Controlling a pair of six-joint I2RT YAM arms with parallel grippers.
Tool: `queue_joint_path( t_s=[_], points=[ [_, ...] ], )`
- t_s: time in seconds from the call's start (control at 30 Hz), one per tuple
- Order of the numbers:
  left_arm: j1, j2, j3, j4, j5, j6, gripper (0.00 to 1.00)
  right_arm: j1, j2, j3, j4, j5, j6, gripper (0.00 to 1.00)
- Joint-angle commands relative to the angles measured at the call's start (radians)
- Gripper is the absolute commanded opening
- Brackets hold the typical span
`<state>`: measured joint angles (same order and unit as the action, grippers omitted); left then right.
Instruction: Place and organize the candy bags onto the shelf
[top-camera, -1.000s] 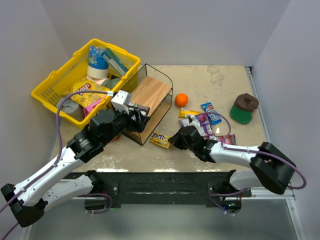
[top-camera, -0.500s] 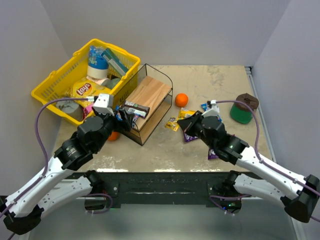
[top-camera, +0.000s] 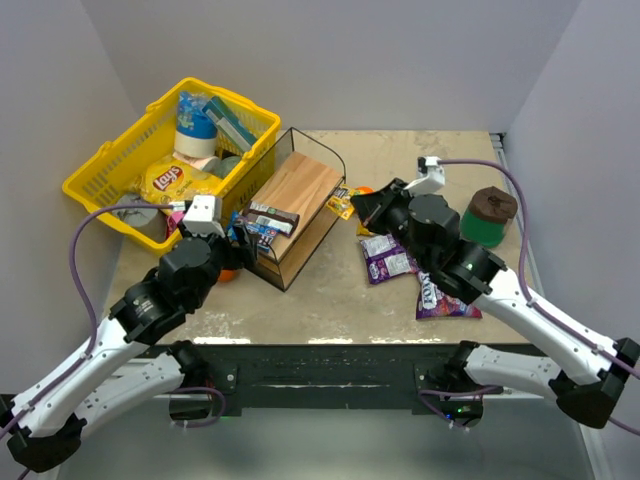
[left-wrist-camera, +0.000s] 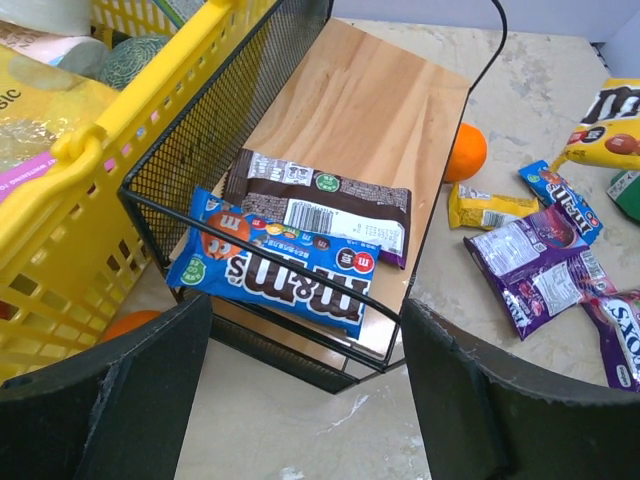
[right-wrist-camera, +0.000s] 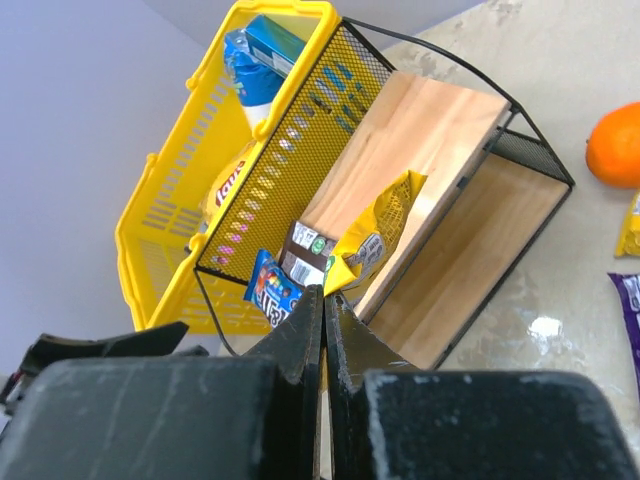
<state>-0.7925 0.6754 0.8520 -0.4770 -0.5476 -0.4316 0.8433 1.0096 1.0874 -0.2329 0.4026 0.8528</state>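
Note:
The shelf (top-camera: 300, 190) is a black wire rack with wooden boards. A blue candy bag (left-wrist-camera: 275, 265) and a brown candy bag (left-wrist-camera: 320, 200) lie on the low end of its top board. My left gripper (left-wrist-camera: 305, 400) is open and empty, just in front of the shelf's near corner; it also shows in the top view (top-camera: 240, 232). My right gripper (right-wrist-camera: 322, 290) is shut on a yellow candy bag (right-wrist-camera: 375, 235) and holds it in the air beside the shelf's right edge (top-camera: 342, 202). Purple bags (top-camera: 385, 258) (top-camera: 440, 295) lie on the table.
A yellow basket (top-camera: 110, 165) with a Lay's bag (top-camera: 168, 180) stands left of the shelf. An orange (left-wrist-camera: 465, 150), a small yellow bag (left-wrist-camera: 485, 207) and a blue bag (left-wrist-camera: 560, 195) lie right of the shelf. A green container (top-camera: 487, 218) stands far right. Another orange (top-camera: 228, 272) lies under my left arm.
My right gripper has picked the yellow bag off the table in front of the shelf and carried it up to the shelf's right side. My left gripper has drawn back from the shelf.

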Motion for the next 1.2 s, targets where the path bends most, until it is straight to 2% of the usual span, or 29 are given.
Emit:
queue_joint_path(
  t_s=[0.0, 0.3, 0.43, 0.6, 1.17],
  points=[
    [-0.004, -0.055, -0.011, 0.023, -0.06, -0.018, 0.82, -0.006, 0.087, 0.081, 0.11, -0.007, -0.052, 0.0],
    [-0.002, -0.109, -0.033, 0.04, -0.066, -0.015, 0.82, -0.065, 0.371, 0.247, 0.208, -0.126, -0.07, 0.0],
    [-0.002, -0.106, -0.033, 0.037, -0.063, -0.016, 0.82, -0.163, 0.486, 0.275, 0.23, -0.284, -0.04, 0.0],
    [-0.004, -0.105, -0.033, 0.037, -0.057, -0.018, 0.82, -0.21, 0.604, 0.284, 0.239, -0.373, -0.023, 0.0],
    [-0.002, -0.108, -0.036, 0.032, -0.061, -0.024, 0.82, -0.22, 0.672, 0.238, 0.187, -0.4, 0.075, 0.0]
  ],
)
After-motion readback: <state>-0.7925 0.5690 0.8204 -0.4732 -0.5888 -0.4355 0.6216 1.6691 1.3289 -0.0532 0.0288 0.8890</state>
